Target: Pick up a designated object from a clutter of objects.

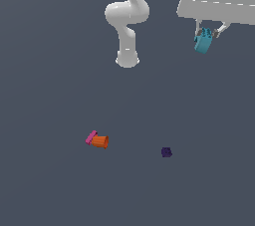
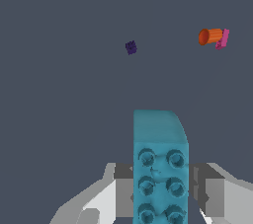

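Looks basically done to me: the pincer (image 1: 206,38) is clamped on the teal brick (image 1: 203,42), high above the orange cup (image 1: 100,141) on the tabletop (image 1: 50,70).

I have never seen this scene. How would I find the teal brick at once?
Look at the white robot arm and follow it to its gripper, raised high above the floor. The teal studded brick is clamped between the fingers there. Unlike the orange cup, pink block and purple cube, it is off the ground.
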Robot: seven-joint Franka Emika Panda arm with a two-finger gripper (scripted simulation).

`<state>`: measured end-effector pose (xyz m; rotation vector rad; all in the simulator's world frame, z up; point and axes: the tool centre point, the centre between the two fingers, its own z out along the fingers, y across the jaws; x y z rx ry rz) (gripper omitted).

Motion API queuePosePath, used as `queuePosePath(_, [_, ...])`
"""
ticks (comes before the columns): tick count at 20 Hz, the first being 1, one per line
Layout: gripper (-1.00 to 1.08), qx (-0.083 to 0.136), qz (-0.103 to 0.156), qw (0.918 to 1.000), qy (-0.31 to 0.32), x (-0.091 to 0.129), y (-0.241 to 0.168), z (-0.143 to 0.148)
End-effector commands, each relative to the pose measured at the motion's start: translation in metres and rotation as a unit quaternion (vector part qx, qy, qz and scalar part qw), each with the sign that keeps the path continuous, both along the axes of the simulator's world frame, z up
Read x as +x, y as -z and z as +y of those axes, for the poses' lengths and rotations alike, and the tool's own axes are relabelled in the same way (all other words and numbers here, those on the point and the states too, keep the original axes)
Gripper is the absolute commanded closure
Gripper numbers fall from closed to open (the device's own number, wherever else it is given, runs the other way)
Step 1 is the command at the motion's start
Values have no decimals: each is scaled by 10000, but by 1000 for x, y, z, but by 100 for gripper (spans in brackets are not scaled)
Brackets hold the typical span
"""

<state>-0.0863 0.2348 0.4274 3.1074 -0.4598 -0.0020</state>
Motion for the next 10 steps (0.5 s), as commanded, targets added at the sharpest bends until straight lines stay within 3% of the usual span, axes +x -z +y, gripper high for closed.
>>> queuePosePath(1, [108,0,-3,10000,0,0,0,0])
queuePosePath(10, [108,0,-3,10000,2,11,-14,4])
